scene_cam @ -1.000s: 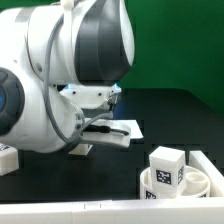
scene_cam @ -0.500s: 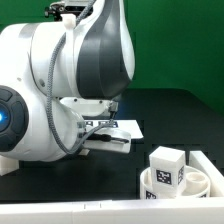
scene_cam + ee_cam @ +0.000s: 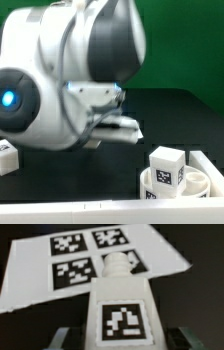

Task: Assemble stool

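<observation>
White leg (image 3: 122,308) stands between the jaws, gripped on both sides.

White arm (image 3: 60,60), grey joint cap (image 3: 112,45), blue light (image 3: 10,99).

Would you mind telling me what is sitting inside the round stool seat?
One white leg stands upright inside the seat, near the exterior view's left side of it. The seat's floor beneath the leg is covered and cannot be seen.
</observation>
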You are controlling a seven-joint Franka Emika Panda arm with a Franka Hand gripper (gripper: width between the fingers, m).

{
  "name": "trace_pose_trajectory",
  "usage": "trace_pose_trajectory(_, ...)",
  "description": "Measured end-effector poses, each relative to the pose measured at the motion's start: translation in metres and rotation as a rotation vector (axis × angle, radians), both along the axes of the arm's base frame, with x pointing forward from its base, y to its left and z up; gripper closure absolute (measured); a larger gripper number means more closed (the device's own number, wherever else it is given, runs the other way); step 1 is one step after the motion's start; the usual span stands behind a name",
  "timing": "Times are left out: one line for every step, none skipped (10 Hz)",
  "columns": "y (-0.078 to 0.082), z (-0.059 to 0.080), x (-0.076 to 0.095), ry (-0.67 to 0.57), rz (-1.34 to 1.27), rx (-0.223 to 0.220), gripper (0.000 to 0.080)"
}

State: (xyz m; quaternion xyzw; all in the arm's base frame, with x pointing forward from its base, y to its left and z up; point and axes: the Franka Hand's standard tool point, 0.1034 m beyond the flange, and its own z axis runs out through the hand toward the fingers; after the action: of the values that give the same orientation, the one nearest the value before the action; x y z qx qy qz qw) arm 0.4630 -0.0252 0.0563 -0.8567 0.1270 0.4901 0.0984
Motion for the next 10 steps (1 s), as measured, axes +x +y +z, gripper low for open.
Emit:
trace_pose_trajectory(0.007, 0.021, 0.015, -0.085, 0.023, -0.010, 0.0466)
trace_pose_trajectory(0.014, 0.036, 0.022, -0.195, 0.045, -0.019, 0.0466)
trace_pose_trajectory(0.014, 0.032, 0.018, -0.250, 0.036, -0.036, 0.0466)
trace_pose_trajectory(0.013, 0.027, 0.025, -0.315, 0.032, -0.056, 0.0466)
trace_pose_trajectory(0.014, 0.030, 0.028, -0.364, 0.030, -0.068, 0.0466)
trace_pose_trajectory(0.016, 0.031, 0.035, -0.462, 0.029, -0.095, 0.0466)
trace_pose_trajectory(0.032, 0.046, 0.044, -0.519, 0.033, -0.109, 0.0466)
trace_pose_trajectory(0.055, 0.072, 0.070, -0.674, 0.054, -0.119, 0.0466)
trace_pose_trajectory(0.064, 0.083, 0.074, -0.787, 0.063, -0.133, 0.0466)
trace_pose_trajectory(0.062, 0.078, 0.067, -0.822, 0.057, -0.147, 0.0466)
